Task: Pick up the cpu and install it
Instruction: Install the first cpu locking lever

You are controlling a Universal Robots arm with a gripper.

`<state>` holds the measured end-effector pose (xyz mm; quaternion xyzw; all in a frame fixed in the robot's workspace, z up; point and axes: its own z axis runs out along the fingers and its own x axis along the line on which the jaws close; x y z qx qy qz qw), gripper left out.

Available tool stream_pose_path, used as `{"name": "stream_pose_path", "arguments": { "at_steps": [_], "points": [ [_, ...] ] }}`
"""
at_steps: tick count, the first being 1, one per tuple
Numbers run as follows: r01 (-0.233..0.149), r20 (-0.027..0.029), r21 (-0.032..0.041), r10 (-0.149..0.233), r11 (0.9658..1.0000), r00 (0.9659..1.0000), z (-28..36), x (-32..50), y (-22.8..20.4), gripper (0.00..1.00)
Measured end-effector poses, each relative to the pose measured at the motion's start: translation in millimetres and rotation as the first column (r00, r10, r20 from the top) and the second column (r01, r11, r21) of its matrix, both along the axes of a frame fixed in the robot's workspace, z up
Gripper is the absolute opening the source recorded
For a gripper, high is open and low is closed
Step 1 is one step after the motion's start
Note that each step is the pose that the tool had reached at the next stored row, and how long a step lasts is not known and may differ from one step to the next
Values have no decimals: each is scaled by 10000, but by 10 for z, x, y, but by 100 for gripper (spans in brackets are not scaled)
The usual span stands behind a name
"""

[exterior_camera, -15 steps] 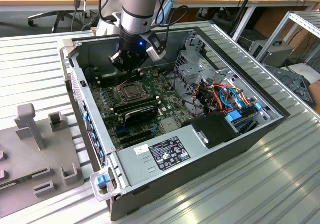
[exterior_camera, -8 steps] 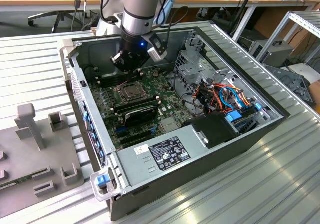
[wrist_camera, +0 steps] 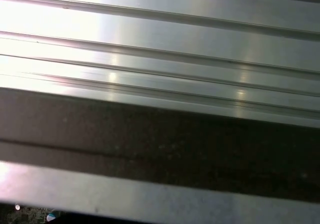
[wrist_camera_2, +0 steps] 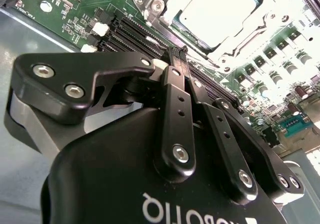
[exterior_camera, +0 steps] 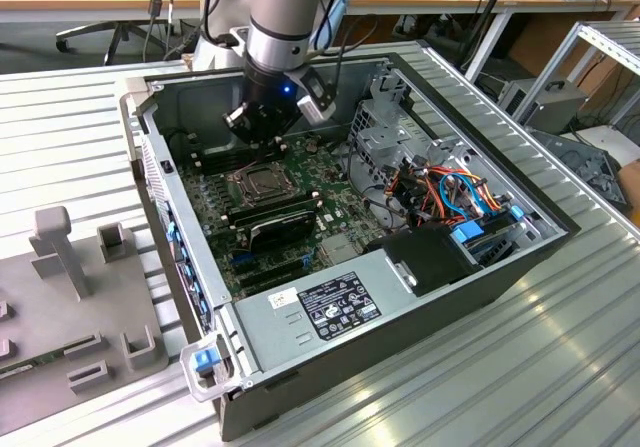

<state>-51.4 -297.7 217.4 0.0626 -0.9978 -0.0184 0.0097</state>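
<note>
In the exterior view the gripper [exterior_camera: 268, 139] hangs inside the open computer case [exterior_camera: 500, 267], just above the motherboard [exterior_camera: 225, 237] and close over the socket [exterior_camera: 262, 180], whose frame sits around a pale square; whether that square is the cpu cannot be settled from here, nor how the fingers stand

In the second wrist view the fingers [wrist_camera_2: 176, 96] are drawn together to a narrow point with nothing between them, tips hovering just beside the socket [wrist_camera_2: 165, 8]. The cpu [wrist_camera_2: 220, 8] lies flat within that metal frame, its silver-grey face up, so it looks already seated. I judge it light, stiff and thin, with a slick lid and a delicate underside; the only safe hold would be by two opposite edges, kept level

The first wrist view gives ribbed aluminium table [wrist_camera: 160, 43] and a dark case wall [wrist_camera: 160, 149], adding nothing on the chip
</note>
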Motion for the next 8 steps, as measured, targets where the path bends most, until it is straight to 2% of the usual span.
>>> {"name": "stream_pose_path", "arguments": {
  "at_steps": [8],
  "points": [
    [0,0,0,0,10000,10000,-28,23,-1,11]
  ]
}}
